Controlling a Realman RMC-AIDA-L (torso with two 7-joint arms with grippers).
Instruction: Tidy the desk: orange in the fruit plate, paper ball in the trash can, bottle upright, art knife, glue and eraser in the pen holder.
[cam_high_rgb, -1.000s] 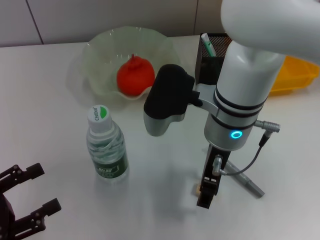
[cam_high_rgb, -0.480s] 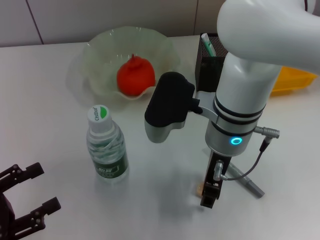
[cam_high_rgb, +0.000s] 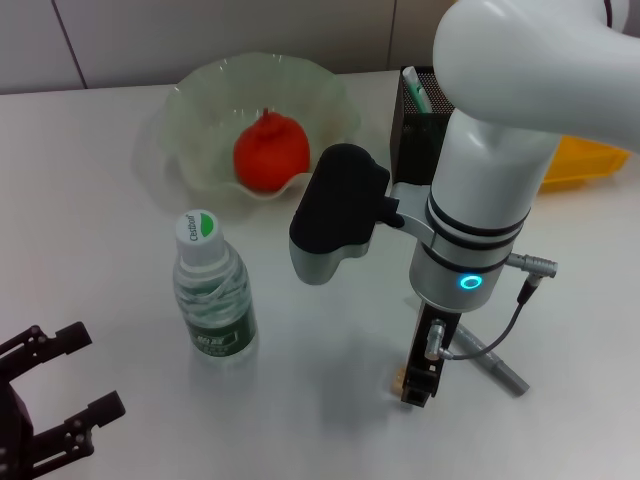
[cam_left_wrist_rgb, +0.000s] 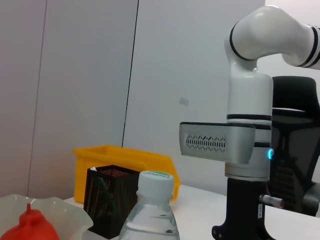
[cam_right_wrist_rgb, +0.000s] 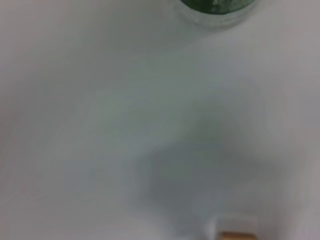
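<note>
I see the big white desk (cam_high_rgb: 100, 170). The yellow trash can (cam_high_rgb: 590, 150) sits at the far right. The orange (cam_high_rgb: 270, 150) is in the fruit plate (cam_high_rgb: 190, 120). The art knife (cam_high_rgb: 418, 95) stands in the black pen holder (cam_high_rgb: 415, 125). The bottle (cam_high_rgb: 212, 290) stands upright. My right gripper (cam_high_rgb: 418, 385) is down at the tiny eraser (cam_high_rgb: 399, 379), beside the grey glue (cam_high_rgb: 495, 362); I cannot tell if it is open or closed. My left gripper (cam_high_rgb: 70, 390) waits near me with its fingers spread apart.
</note>
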